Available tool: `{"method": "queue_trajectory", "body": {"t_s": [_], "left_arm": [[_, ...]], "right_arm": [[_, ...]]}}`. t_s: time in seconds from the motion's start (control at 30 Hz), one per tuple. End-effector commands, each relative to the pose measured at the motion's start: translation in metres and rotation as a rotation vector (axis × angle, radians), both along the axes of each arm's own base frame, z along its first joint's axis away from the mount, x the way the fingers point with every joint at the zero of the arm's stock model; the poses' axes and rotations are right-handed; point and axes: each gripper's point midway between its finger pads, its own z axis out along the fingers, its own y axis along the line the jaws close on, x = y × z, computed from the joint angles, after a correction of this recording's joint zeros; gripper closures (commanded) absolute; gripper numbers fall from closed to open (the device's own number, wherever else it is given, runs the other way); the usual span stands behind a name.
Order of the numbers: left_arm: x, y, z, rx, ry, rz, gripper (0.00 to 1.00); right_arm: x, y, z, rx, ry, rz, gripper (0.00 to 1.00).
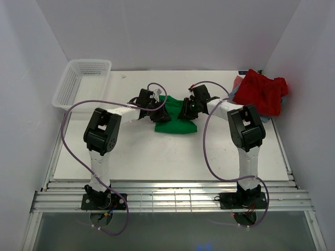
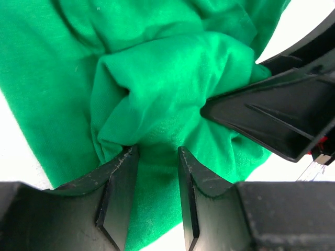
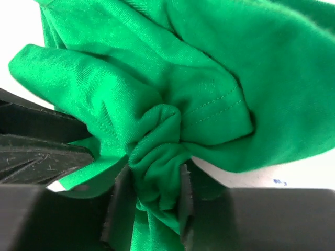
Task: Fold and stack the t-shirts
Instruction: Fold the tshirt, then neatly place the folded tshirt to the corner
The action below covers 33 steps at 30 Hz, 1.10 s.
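While the bench (image 1: 157, 157) carries the green t-shirt (image 1: 175, 119) bunched at its middle and the red t-shirt (image 1: 260, 91) heaped far right, the left fingers (image 2: 118, 193) and right fingers (image 3: 118, 209) each clamp a green fold. They should lift evenly and draw apart gently to spread it flat.

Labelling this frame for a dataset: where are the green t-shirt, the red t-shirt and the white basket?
green t-shirt (image 1: 175, 125), top view, its near folded edge.
red t-shirt (image 1: 260, 91), top view, middle of the heap.
white basket (image 1: 65, 86), top view, its left mesh wall.
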Motion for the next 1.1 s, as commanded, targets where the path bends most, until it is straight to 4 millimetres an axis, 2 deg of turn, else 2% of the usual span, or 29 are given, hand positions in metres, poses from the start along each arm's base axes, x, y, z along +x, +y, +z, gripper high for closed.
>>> {"method": "queue_trajectory", "body": {"t_s": [0.0, 0.03, 0.1, 0.17, 0.27, 0.3, 0.33, 0.4, 0.43, 0.47, 0.5, 0.57, 0.6, 0.63, 0.67, 0.7, 0.73, 0.87, 1.0, 1.07], "left_arm": [[-0.041, 0.016, -0.030, 0.106, 0.130, -0.022, 0.52], [-0.041, 0.016, -0.030, 0.107, 0.130, -0.023, 0.52], [-0.041, 0.017, -0.029, 0.108, 0.127, -0.023, 0.52], [-0.041, 0.017, -0.028, 0.107, 0.124, -0.021, 0.52], [-0.031, 0.013, -0.014, 0.095, 0.088, -0.014, 0.52], [-0.028, 0.013, -0.008, 0.097, 0.076, -0.008, 0.52], [-0.017, 0.010, 0.007, 0.087, 0.040, -0.003, 0.52], [-0.009, 0.012, 0.022, 0.101, 0.014, 0.011, 0.52], [-0.006, 0.012, 0.030, 0.100, 0.001, 0.017, 0.52], [-0.001, 0.012, 0.046, 0.089, -0.031, 0.022, 0.52], [0.002, 0.015, 0.053, 0.085, -0.038, 0.038, 0.52], [0.003, 0.018, 0.071, 0.069, -0.067, 0.054, 0.52], [0.003, 0.020, 0.076, 0.064, -0.074, 0.062, 0.52], [0.003, 0.022, 0.081, 0.062, -0.082, 0.069, 0.52], [0.003, 0.025, 0.088, 0.056, -0.092, 0.077, 0.52], [0.002, 0.026, 0.091, 0.054, -0.097, 0.079, 0.52], [0.001, 0.028, 0.092, 0.052, -0.095, 0.085, 0.52], [-0.001, 0.033, 0.098, 0.048, -0.101, 0.098, 0.52], [-0.006, 0.037, 0.092, 0.055, -0.088, 0.101, 0.52], [-0.008, 0.038, 0.089, 0.055, -0.079, 0.101, 0.52]], "right_arm": [[-0.045, -0.008, -0.052, -0.126, 0.197, 0.033, 0.73], [-0.046, -0.007, -0.056, -0.129, 0.206, 0.036, 0.77], [-0.049, -0.010, -0.060, -0.158, 0.227, 0.037, 0.92], [-0.049, -0.011, -0.065, -0.180, 0.237, 0.041, 0.92], [-0.045, -0.015, -0.057, -0.195, 0.195, 0.054, 0.92], [-0.039, -0.015, -0.048, -0.196, 0.163, 0.055, 0.92], [-0.030, -0.018, -0.033, -0.204, 0.112, 0.054, 0.92], [-0.004, -0.018, 0.002, -0.214, 0.014, 0.043, 0.92], [0.001, -0.029, 0.010, -0.267, 0.004, 0.040, 0.92], [0.010, -0.032, 0.023, -0.281, -0.023, 0.036, 0.92], [0.031, -0.034, 0.050, -0.274, -0.084, 0.016, 0.92], [0.039, -0.050, 0.064, -0.332, -0.097, 0.009, 0.92], [0.053, -0.053, 0.082, -0.333, -0.135, -0.004, 0.92], [0.059, -0.066, 0.088, -0.354, -0.141, -0.027, 0.92], [0.058, -0.074, 0.090, -0.376, -0.129, -0.023, 0.92], [0.063, -0.079, 0.102, -0.374, -0.146, -0.031, 0.92], [0.069, -0.095, 0.104, -0.416, -0.153, -0.063, 0.92], [0.068, -0.131, 0.117, -0.486, -0.152, -0.107, 0.92], [0.072, -0.172, 0.136, -0.553, -0.177, -0.179, 0.92], [0.075, -0.183, 0.146, -0.557, -0.191, -0.203, 0.92]]}}
